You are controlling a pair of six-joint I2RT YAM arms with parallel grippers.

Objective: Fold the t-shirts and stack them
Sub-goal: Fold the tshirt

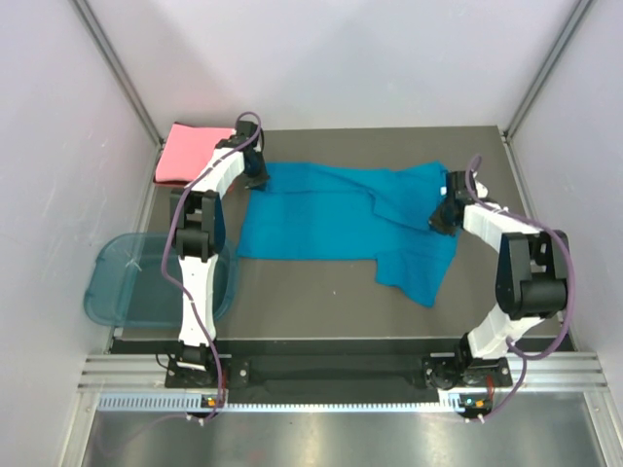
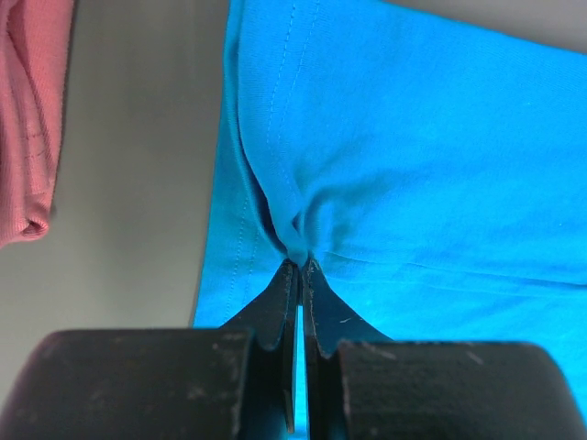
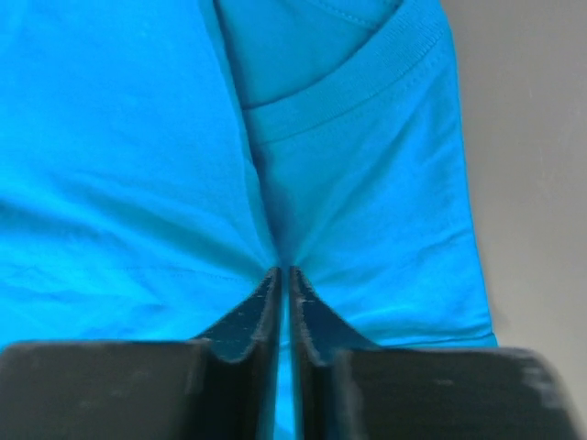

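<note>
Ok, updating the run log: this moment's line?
left gripper: shut on teal t-shirt | right gripper: shut on teal t-shirt | pink t-shirt: folded, far-left

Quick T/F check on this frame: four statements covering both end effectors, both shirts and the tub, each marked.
1. The left end effector is shut on an edge of the teal shirt. True.
2. The right end effector hangs open above the cloth. False: it is shut on the teal shirt, just below the neckline.
3. The pink shirt lies as a compact bundle at the far left corner, apart from the teal shirt. True.
4. The teal shirt lies in the blue tub. False: it is spread on the table; the blue tub stands apart at the near left.
</note>
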